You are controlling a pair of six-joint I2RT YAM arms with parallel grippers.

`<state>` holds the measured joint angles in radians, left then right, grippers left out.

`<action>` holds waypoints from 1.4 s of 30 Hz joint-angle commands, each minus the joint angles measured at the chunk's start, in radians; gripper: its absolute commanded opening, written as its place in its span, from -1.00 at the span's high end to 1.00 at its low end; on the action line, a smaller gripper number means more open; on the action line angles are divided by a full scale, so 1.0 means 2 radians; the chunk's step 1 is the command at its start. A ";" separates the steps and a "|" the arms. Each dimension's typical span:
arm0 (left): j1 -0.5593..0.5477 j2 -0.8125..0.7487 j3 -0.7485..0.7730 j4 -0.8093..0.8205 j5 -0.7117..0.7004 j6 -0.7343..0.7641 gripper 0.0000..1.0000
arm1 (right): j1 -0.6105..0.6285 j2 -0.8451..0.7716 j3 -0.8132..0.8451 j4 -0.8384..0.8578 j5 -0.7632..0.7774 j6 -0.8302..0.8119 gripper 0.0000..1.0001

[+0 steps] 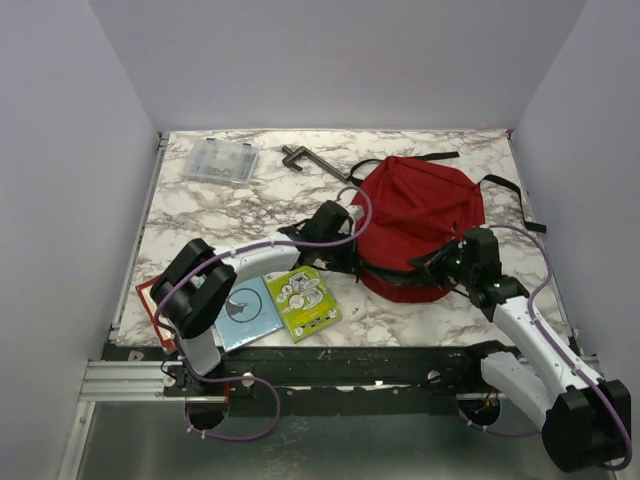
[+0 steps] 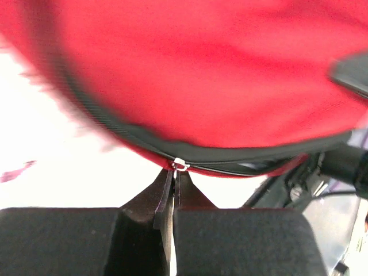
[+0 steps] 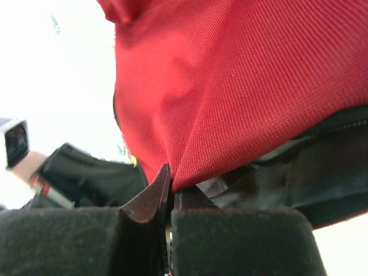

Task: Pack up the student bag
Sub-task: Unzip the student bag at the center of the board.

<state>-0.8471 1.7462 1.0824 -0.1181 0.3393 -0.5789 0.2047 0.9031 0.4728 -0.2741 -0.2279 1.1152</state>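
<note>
Right up against the left wrist camera, the left claw (image 2: 174, 174) is clenched: its two dark fingers (image 2: 150, 200) are pressed together with a tiny silver zip pull (image 2: 180, 165) nipped at the very tips. The pull sits on a dark zipper track (image 2: 230, 155) that runs along the lower edge of the student bag (image 2: 201, 69), which fills most of that view as blurry red. It's the same deal on the other side. The right claw (image 3: 171, 175) is clamped shut too, and its fingers (image 3: 146, 201) are pinching a fold of the bag's red fabric (image 3: 241, 86), with dark lining showing just to the right of the pinch. From the top camera, the bag (image 1: 420, 215) sits on the right half of the marble surface (image 1: 200, 215), bunched up, with black straps (image 1: 500, 185) trailing out behind and to its right. The left claw (image 1: 352, 215) meets its left edge and the right claw (image 1: 440, 265) meets its near-right edge. Over on the left, near the front, a green booklet (image 1: 303, 302) lies beside a blue-grey one (image 1: 245, 312), and their edges look like they overlap a bit. A red flat thing (image 1: 150, 300) pokes out from under the left arm, but I can't tell what it is. At the far-left back there's a clear plastic box (image 1: 218, 162), and a dark metal clamp-looking tool (image 1: 300, 157) sits just to its right.
</note>
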 commanded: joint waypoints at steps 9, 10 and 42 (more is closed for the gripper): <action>0.119 0.043 0.125 -0.152 -0.103 0.061 1.00 | -0.026 -0.038 0.042 -0.030 -0.038 -0.042 0.99; 0.123 0.059 0.148 -0.159 -0.103 0.064 1.00 | -0.031 -0.036 0.044 -0.024 -0.047 -0.046 0.99; 0.169 0.056 0.057 0.003 -0.001 -0.125 1.00 | -0.118 0.091 0.385 -0.147 -0.232 -0.203 0.99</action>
<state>-0.5808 1.8263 1.3220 -0.1497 0.4274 -0.6949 -0.0006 1.1446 1.1439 -0.5884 -0.6235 0.7673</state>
